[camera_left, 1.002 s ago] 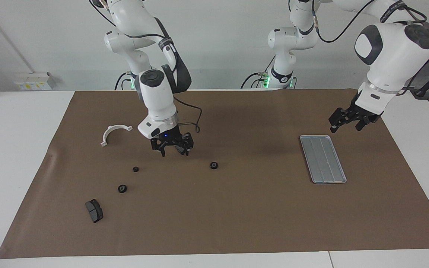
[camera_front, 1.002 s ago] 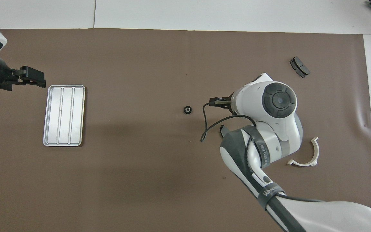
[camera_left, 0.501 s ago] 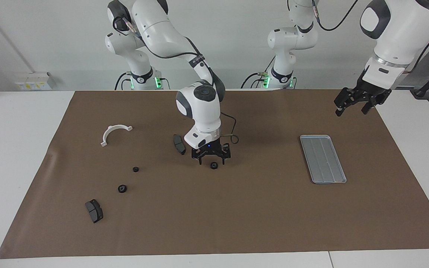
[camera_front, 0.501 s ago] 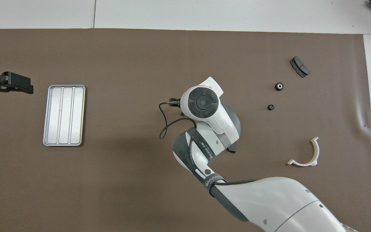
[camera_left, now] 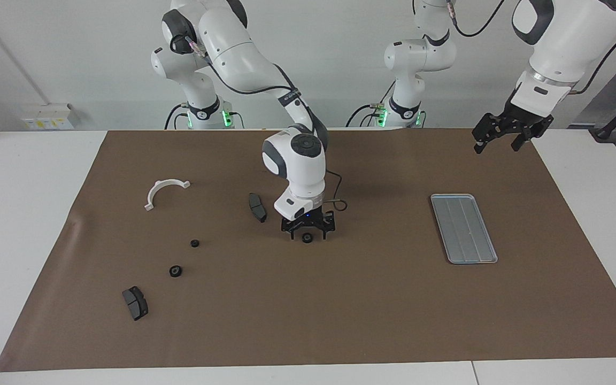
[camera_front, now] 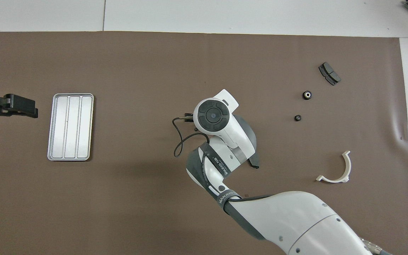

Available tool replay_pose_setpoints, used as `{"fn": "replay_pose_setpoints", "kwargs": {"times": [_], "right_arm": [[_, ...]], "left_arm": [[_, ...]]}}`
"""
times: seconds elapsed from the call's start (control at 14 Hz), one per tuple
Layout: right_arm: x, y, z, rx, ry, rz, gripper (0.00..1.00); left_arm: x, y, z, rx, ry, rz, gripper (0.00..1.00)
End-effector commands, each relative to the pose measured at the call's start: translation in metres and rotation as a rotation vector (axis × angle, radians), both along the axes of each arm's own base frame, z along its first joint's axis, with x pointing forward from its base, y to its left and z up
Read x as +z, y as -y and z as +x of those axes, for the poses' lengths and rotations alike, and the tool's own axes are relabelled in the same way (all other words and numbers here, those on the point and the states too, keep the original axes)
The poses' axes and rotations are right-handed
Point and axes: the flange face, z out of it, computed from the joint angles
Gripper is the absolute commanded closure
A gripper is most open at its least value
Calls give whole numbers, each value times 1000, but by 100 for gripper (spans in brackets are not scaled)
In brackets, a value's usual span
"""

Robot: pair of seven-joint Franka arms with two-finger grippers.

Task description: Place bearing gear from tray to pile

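Right gripper, fingers spread wide, hangs mid-frame just above a small gear; it should settle squarely around it before squeezing.

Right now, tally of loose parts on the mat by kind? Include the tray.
Small black gears: 3 — one under the right gripper at, two toward the right arm's end at and
Dark brake pads: 2 —
White half-ring clamp: 1 —
Metal tray: 1 —, nothing in it
Total: 7
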Motion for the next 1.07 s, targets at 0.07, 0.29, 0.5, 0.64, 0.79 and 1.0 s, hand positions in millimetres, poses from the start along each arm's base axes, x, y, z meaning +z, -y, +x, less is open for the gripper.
{"fn": "replay_pose_setpoints", "kwargs": {"times": [0.07, 0.29, 0.5, 0.64, 0.79, 1.0], "right_arm": [[-9, 5, -5, 6, -17, -32, 5], [-11, 2, -12, 15, -25, -38, 13], [-11, 1, -12, 15, -26, -36, 19], [-10, -4, -16, 22, -28, -36, 19], [-11, -4, -15, 24, -26, -35, 31], [-7, -5, -13, 20, -17, -27, 71]], "left_arm": [[-4, 0, -13, -15, 14, 6, 0], [-1, -2, -13, -12, 17, 6, 0], [4, -10, -9, 2, 29, 5, 0], [7, -10, -7, -1, 40, 6, 0], [11, -9, -4, -3, 49, 6, 0], [16, -9, 1, -1, 60, 2, 0]]}}
